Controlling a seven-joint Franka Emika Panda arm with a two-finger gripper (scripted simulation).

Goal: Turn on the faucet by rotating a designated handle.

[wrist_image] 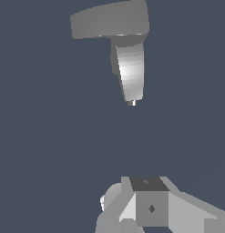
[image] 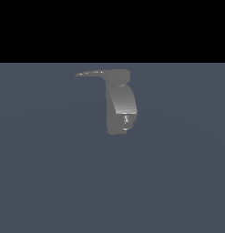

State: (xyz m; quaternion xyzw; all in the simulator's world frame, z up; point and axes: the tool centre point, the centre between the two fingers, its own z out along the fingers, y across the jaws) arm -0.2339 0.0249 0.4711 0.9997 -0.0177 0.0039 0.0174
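Surface: a flat, uniform slate-blue floor (image: pixel 50 182) fills the lower part of the exterior view. It carries no markings or texture. Above its far edge the background (image: pixel 112 27) is plain black, with no walls or fittings visible.

Task object: the faucet (image: pixel 120 102) stands on the floor near the centre of the exterior view, close to the far edge. Its thick spout body curves downward and ends in a small lighter nozzle (image: pixel 126 119). The handle (image: pixel 92 73) is a thin flat lever projecting level from the top cap toward the exterior view's left, tapering to a point.

View differences: the exterior view shows the faucet alone; no part of the arm appears in it. The wrist view shows the faucet (wrist_image: pixel 130 68) from another angle, with the handle (wrist_image: pixel 98 22) seen as a broad flat slab and the spout brightly lit. Only the wrist view shows the gripper (wrist_image: pixel 145 205), as blocky grey and white parts at the frame edge, well apart from the faucet.

Gripper state: the fingertips are not distinguishable, so the opening cannot be determined; nothing is seen held
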